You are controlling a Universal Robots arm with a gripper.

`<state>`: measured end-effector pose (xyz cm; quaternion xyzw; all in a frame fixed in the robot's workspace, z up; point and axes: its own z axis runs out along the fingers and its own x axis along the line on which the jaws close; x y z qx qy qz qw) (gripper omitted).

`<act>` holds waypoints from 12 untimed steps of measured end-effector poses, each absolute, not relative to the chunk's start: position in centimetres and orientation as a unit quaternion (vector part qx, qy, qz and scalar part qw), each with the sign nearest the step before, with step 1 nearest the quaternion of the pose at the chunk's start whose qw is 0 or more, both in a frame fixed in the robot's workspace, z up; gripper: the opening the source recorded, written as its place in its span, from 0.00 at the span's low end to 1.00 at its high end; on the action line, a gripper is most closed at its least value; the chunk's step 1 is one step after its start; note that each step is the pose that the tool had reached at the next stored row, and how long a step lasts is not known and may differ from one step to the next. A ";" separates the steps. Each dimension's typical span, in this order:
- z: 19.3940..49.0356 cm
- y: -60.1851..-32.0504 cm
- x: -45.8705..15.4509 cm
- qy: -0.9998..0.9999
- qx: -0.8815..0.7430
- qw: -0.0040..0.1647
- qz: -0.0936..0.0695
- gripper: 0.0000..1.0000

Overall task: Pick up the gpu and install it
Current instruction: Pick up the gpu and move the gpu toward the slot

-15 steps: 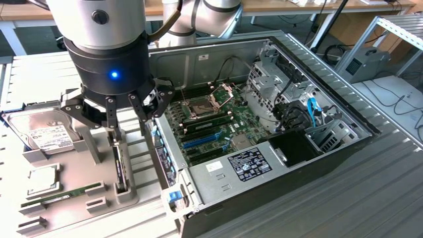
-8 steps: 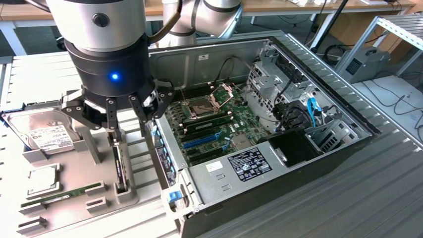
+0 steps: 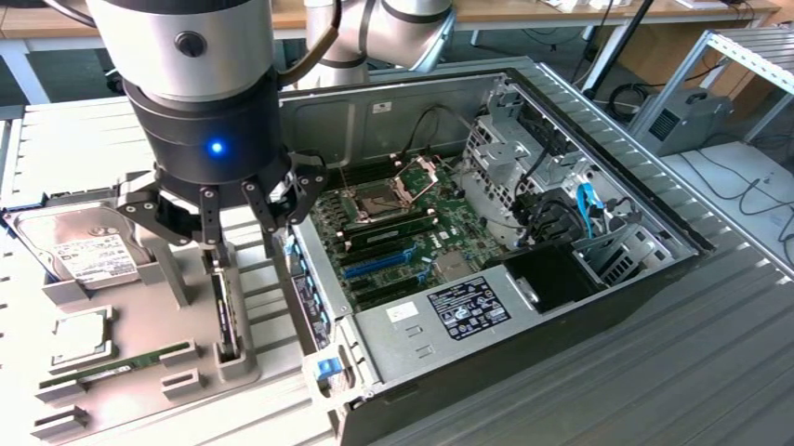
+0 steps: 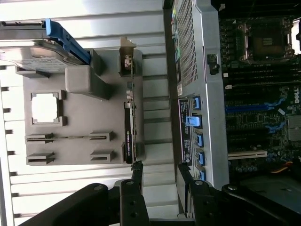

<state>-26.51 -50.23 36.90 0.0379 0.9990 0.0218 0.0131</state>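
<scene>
Computer case (image 3: 416, 339): laid open and placed on the side of the pincer away from the parts tray. Its outer wall (image 4: 207, 94) is seen just beside one finger.
Motherboard (image 3: 397, 232): seen inside the case, with blue expansion slots (image 3: 378, 263) left bare; no card is seated there, so the installing is judged not yet done.
Parts tray (image 3: 137, 316): a grey fixture, found under and beside the pincer.
Pincer (image 3: 242, 232): the jaws are partly open and nothing is pinched. It is hung directly above the tray's tall upright holder, and no contact with the card is seen.
Gpu (image 3: 221, 311): stood on edge in that holder, below the fingertips. In the wrist view the gpu (image 4: 129, 132) is seen as a thin dark strip.
Long axis: laid along the holder, roughly parallel to the case wall and crosswise to the line joining the two fingertips, so the thin faces are judged to be presented to the fingers.
Offset: from the pincer (image 4: 159, 172), the card is lined up nearer the finger away from the case than the middle of the gap; a small sideways correction is judged to be needed.
Bracket (image 4: 126, 59): a pale metal strip at the card's end farthest from the pincer.
Hard drive (image 3: 93, 251): rested in the tray, beyond the card on the side away from the case.
Memory stick (image 3: 118, 365): stood on edge in the tray, well apart from the pincer.
</scene>
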 end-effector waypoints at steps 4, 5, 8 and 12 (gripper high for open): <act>36.7 -50.2 -26.5 0.999 0.038 0.013 0.022 0.42; 36.7 -50.2 -26.5 0.999 0.038 0.013 0.022 0.42; 36.6 -50.2 -26.5 0.999 0.038 0.013 0.022 0.42; 36.4 -50.2 -26.5 0.999 0.038 0.013 0.022 0.42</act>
